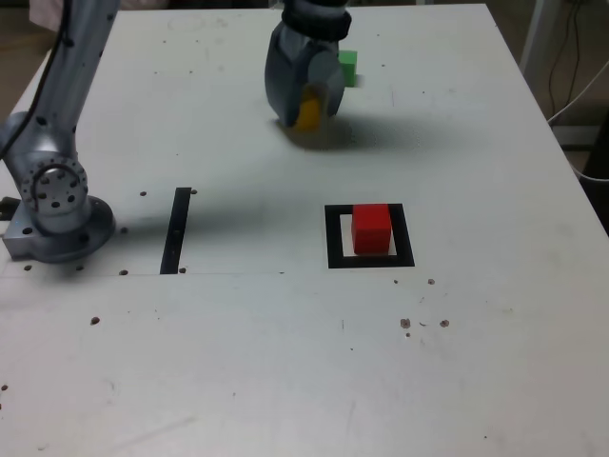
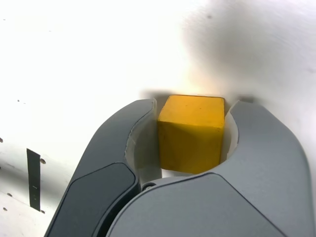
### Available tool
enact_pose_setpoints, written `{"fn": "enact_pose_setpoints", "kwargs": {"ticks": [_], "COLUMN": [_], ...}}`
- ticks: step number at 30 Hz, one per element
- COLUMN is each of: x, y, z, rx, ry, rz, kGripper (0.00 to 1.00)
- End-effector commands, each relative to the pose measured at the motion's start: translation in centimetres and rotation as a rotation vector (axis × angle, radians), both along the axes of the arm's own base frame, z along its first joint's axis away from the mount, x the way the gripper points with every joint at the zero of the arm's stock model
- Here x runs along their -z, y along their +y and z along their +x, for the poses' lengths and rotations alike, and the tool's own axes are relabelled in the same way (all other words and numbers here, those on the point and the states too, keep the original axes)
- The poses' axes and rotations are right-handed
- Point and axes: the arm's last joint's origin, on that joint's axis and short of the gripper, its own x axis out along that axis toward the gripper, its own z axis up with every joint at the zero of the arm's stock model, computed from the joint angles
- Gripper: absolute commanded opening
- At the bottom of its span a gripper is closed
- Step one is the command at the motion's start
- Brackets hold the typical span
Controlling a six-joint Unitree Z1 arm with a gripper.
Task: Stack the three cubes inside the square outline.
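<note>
While the red cube [image 1: 371,228] sits inside the square outline [image 1: 335,238], the pincer [image 2: 192,103] has the yellow cube [image 2: 191,140] pinched between its two curved fingers, one against each side. In the exterior view, this grip is at the far part of the pale surface [image 1: 219,362], with the fingers pointing down and the yellow cube showing low between them. A dark shadow lies under and beside the fingers, reaching toward the exterior view's right; whether the yellow cube touches the surface cannot be told. The green cube [image 1: 349,67] is just beyond the pincer, toward the exterior view's right, partly hidden behind it. The red cube stands apart from the other two, nearer the camera, and covers much of the outline's white centre, leaving a strip of white visible on the exterior view's left of the cube. Toward the exterior view's left, a straight black strip [image 1: 175,230] lies flat between the square outline and the round base [image 1: 62,228] of the arm. Small dark marks [image 1: 95,321] are scattered over the surface. The wrist view shows the top and one side of the yellow cube, its top face darker than its side.
</note>
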Motion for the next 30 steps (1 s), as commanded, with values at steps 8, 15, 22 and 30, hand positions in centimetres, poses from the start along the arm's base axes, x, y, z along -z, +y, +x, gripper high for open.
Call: {"fn": "enact_pose_setpoints", "kwargs": {"ticks": [8, 15, 22, 30], "x": [-5.3, -6.7, -7.0, -6.8], "y": [-6.8, -15.4, -21.4, -25.1], "z": [1.9, 3.4, 3.6, 3.7], "rx": [0.176, 0.340, 0.416, 0.430], "ry": [-0.070, -0.097, -0.093, -0.090], "rz": [0.005, -0.048, -0.058, -0.045], "kGripper": [0.29, 0.29, 0.29, 0.29]}}
